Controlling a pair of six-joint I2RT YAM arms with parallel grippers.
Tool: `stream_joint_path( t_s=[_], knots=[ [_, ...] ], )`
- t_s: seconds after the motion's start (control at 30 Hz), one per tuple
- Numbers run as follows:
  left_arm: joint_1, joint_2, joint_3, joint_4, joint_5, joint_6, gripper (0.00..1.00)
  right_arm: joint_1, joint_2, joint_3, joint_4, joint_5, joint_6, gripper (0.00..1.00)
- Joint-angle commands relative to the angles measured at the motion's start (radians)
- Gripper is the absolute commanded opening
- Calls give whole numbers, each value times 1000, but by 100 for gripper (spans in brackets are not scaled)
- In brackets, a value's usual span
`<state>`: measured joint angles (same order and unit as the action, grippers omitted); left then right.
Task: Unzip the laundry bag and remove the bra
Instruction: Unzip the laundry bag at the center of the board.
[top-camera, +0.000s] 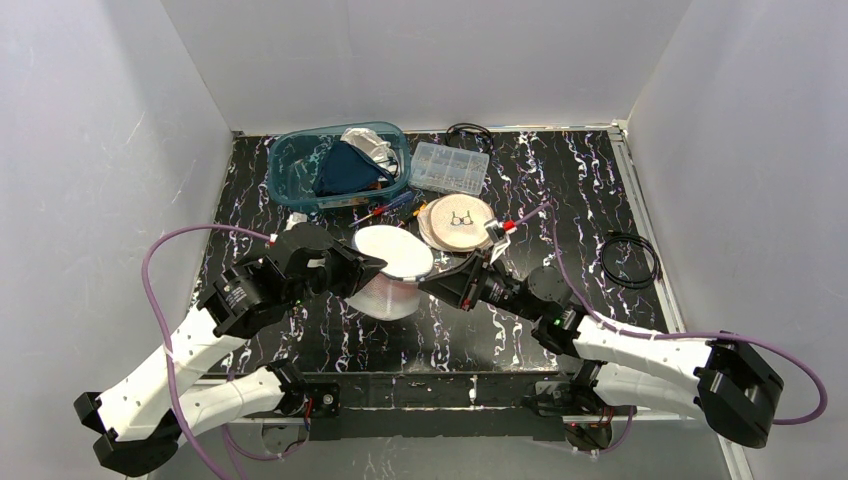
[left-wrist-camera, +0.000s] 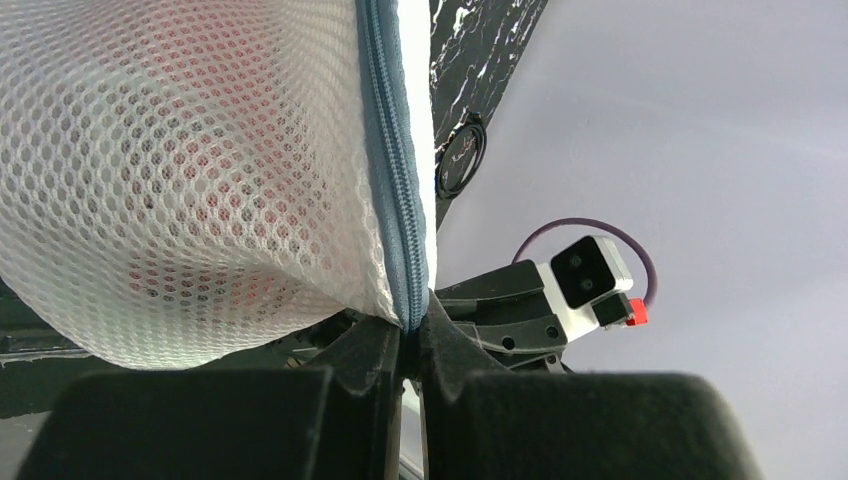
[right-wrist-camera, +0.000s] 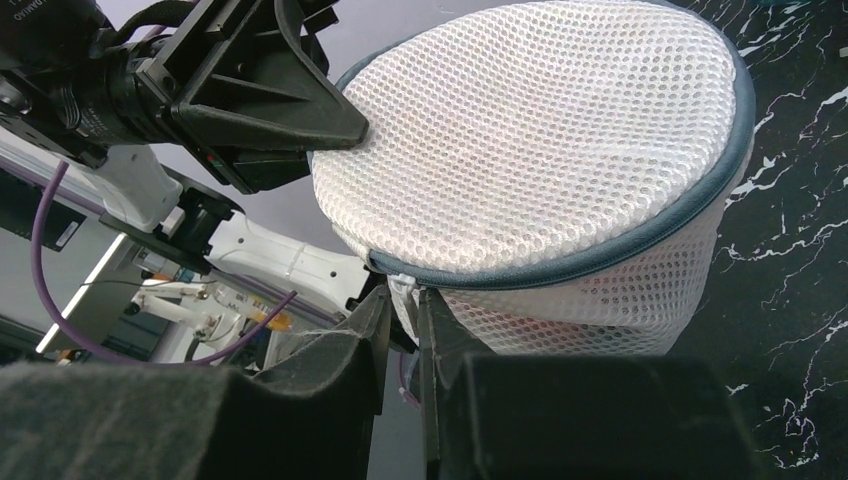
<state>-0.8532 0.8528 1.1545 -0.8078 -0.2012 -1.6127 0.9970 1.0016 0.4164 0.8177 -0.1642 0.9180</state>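
- Left gripper (left-wrist-camera: 410, 338): fingers (left-wrist-camera: 365, 350) clamped together on the grey-blue zipper tape (left-wrist-camera: 386, 150) of the white mesh drum-shaped laundry bag (top-camera: 392, 262), right at the seam.
- Right gripper (right-wrist-camera: 403, 312): jaws nearly together, with a small white zipper tab (right-wrist-camera: 403, 288) at the tips. Can't tell if they actually pinch it.
- Bag sits at table centre, between the two grippers, which come at it from opposite sides: left gripper (top-camera: 365, 268) on its left rim, right gripper (top-camera: 428, 283) on its near-right rim.
- Bag orientation: round flat face up, short side wall below it. The zipper runs around the rim of the top face (right-wrist-camera: 620, 245) and looks closed along the stretch in view.
- In the left wrist view the zipper tape runs straight away from the fingers.
- Pinkish-red item (left-wrist-camera: 240, 290) shows through the mesh; shape not readable.
- Arms: both forearms reach inward and forward from the bases and meet at the bag. Each has a purple cable (top-camera: 160, 260) looping off it.
- Black marbled tabletop (top-camera: 560, 180) under everything.
- Teal translucent plastic bin (top-camera: 290, 150) sits back-left and holds a dark blue cloth (top-camera: 345, 168) plus white pieces at its right end.
- Clear compartment box (top-camera: 450, 165) sits just right of the bin.
- Stack of round tan discs (top-camera: 458, 222) lies behind the bag, with a small black marking on top.
- Coiled black cable (top-camera: 630, 262) lies near the right edge.
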Motion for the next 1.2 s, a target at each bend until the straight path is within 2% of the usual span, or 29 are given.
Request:
stream_joint_path(
  t_s=[0.0, 0.3, 0.37, 0.5, 0.63, 0.8, 0.93, 1.07, 1.17],
  knots=[
    [-2, -19, 22, 17, -20, -4, 0, 6, -28, -12, 54, 4, -5, 22],
    [-1, -24, 1, 32, -1, 2, 0, 5, -80, -27, -33, 32, -36, 2],
    [-1, -25, -5, 37, 3, 5, 0, 6, -95, -23, -79, 42, -48, 1],
    [-2, -29, -19, 52, 19, 25, 0, 6, -132, 3, -254, 94, -95, 1],
    [-2, -35, -58, 107, 58, 69, 0, 6, -176, 43, -545, 245, -153, 1],
    [-2, -29, -158, 246, 178, 254, 0, 6, -217, 89, -807, 386, -296, 1],
    [3, -1, -285, 412, 316, 498, 0, 5, -274, 108, -1001, 438, -429, 1],
    [45, 91, -379, 594, 488, 674, 0, 6, -352, 106, -1130, 385, -473, 1],
    [86, 191, -393, 762, 625, 760, 0, 5, -406, 75, -1130, 266, -454, 1]
  ],
)
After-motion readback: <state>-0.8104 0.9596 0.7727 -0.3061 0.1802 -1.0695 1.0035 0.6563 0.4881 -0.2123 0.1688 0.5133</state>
